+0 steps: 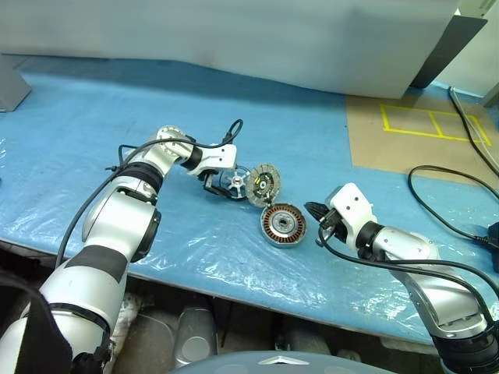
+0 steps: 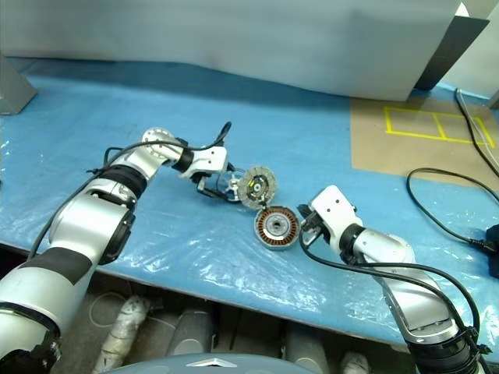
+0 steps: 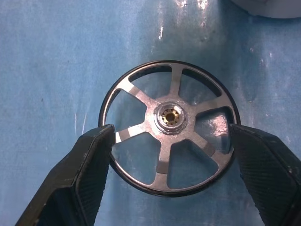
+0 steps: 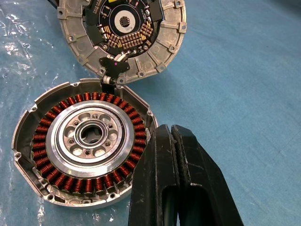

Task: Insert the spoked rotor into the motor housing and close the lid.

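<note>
on the blue-covered worktop (image 1: 327, 132), the left end effector (image 3: 171, 141) grips the spoked rotor (image 3: 170, 127) by its black rim, fingers spread wide on either side. the motor housing (image 4: 84, 141) lies open, copper windings showing, its lid (image 4: 123, 35) swung up beside it. the right end effector (image 4: 171, 141), fingers pressed together and empty, rests against the housing's edge.

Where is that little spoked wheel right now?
The spoked rotor sits between the left gripper's fingers, on the blue table cover, on the robot's left of the open lid.
</note>
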`<action>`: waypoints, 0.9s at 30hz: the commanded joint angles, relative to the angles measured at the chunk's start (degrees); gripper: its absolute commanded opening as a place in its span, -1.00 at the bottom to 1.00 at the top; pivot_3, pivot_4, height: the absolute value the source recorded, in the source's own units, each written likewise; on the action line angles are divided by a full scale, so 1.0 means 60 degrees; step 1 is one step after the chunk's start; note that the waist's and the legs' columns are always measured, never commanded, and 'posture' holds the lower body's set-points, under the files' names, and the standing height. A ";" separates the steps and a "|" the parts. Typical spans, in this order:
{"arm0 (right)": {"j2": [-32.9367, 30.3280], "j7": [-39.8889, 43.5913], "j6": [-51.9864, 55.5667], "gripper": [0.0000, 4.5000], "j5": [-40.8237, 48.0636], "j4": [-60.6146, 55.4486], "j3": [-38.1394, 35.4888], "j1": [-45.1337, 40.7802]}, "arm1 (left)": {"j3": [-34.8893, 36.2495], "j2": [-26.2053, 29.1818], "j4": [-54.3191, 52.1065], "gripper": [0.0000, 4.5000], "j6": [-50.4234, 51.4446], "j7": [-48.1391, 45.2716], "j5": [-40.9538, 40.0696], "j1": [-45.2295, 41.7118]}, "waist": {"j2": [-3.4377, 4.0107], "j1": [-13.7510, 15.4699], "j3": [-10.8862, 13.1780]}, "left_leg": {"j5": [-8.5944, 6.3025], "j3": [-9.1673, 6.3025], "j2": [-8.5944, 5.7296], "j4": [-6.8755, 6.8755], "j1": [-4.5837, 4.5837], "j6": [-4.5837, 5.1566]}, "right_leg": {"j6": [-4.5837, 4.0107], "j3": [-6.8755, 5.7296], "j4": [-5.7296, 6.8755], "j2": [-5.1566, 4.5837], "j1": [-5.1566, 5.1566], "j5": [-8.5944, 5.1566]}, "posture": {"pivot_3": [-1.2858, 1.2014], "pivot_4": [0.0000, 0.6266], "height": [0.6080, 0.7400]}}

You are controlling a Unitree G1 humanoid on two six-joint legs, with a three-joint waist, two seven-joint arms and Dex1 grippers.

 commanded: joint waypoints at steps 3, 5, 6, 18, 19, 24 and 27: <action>-0.0090 0.0032 -0.0027 -1.00 -0.0014 -0.0456 -0.0113 0.0040 | -0.0014 -0.0176 -0.0105 0.82 0.0126 0.0704 0.0087 -0.0007 | 0.0000 0.0006 0.0000 | 0.0000 0.0000 0.0000 0.0001 0.0000 0.0000 | 0.0000 0.0000 0.0001 0.0000 0.0000 0.0000 | 0.03 -0.52 1.00; -0.0095 0.0037 -0.0008 -1.00 -0.0020 -0.0489 -0.0100 0.0064 | 0.0054 -0.0272 -0.0058 0.82 0.0336 0.0880 0.0040 -0.0036 | 0.0000 0.0006 0.0000 | 0.0000 0.0000 0.0000 0.0001 0.0000 0.0000 | 0.0000 -0.0001 0.0001 -0.0001 0.0002 0.0000 | 0.03 -0.52 1.00; -0.0095 0.0035 0.0000 -1.00 -0.0026 -0.0500 -0.0095 0.0071 | 0.0086 -0.0297 -0.0041 0.82 0.0425 0.0859 0.0005 -0.0045 | 0.0000 0.0005 0.0000 | 0.0000 0.0000 0.0000 0.0001 0.0000 0.0000 | 0.0000 0.0000 0.0001 -0.0002 0.0002 0.0000 | 0.03 -0.52 1.00; -0.0114 0.0002 0.0005 -1.00 -0.0195 -0.0622 -0.0062 0.0234 | -0.0346 -0.0205 -0.0003 0.65 0.0589 0.0787 0.0455 0.0193 | 0.0000 0.0003 0.0000 | 0.0000 0.0000 0.0000 0.0002 0.0021 0.0001 | 0.0000 -0.0001 0.0001 -0.0003 0.0019 0.0000 | 0.03 -0.52 1.00; -0.0111 0.0004 0.0000 -1.00 -0.0212 -0.0622 -0.0051 0.0241 | -0.0382 -0.0180 -0.0002 0.54 0.0583 0.0714 0.0491 0.0210 | 0.0000 0.0003 0.0000 | 0.0000 -0.0001 0.0000 0.0002 0.0024 0.0001 | 0.0000 0.0000 0.0001 -0.0004 0.0021 0.0000 | 0.03 -0.52 1.00; -0.0096 0.0015 -0.0010 -1.00 -0.0273 -0.0638 -0.0028 0.0260 | -0.0470 -0.0173 -0.0002 -0.03 0.0630 0.1141 0.0629 0.0263 | 0.0014 0.0002 -0.0009 | 0.0000 0.0000 0.0000 -0.0001 0.0037 0.0001 | -0.0001 0.0001 0.0000 -0.0004 0.0031 -0.0001 | 0.03 -0.52 1.00; -0.0097 0.0016 -0.0006 -1.00 -0.0304 -0.0654 -0.0014 0.0278 | -0.0497 -0.0155 0.0003 -0.03 0.0602 0.1131 0.0640 0.0295 | 0.0013 0.0003 -0.0008 | 0.0000 0.0000 0.0001 0.0000 0.0049 0.0001 | -0.0002 0.0001 -0.0001 -0.0006 0.0043 -0.0001 | 0.03 -0.52 1.00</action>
